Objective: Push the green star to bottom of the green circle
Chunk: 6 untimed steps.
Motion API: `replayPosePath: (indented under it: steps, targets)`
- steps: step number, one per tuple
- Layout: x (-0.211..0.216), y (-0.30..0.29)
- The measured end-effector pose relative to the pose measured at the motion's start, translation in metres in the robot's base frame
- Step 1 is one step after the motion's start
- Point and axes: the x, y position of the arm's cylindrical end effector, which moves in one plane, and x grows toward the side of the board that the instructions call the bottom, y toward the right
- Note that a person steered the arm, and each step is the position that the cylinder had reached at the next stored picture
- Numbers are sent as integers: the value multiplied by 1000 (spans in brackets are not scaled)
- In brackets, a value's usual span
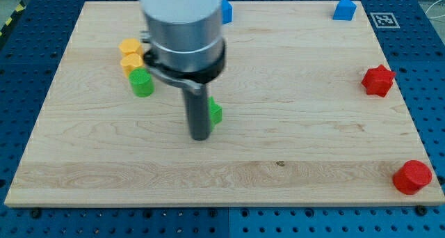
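Note:
The green circle [142,83] stands at the board's left, just below two yellow blocks. The green star [215,112] is near the board's middle, mostly hidden behind my rod; only its right edge shows. My tip [200,136] rests on the board right at the star's left and lower side, apparently touching it. The star lies to the right of and a little below the green circle.
Two yellow blocks [131,55] sit stacked in line above the green circle. A blue block [226,11] is at the top, partly hidden by the arm, and a blue block [344,9] at the top right. A red star [378,81] and red circle [412,177] are at the right edge.

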Motion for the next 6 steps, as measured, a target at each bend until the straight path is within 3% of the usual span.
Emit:
replayPosePath:
  steps: [2,3,5,6]
  targets:
    - [-17,63]
    - [-41,47]
    - [-14,33]
    - [-20,12]
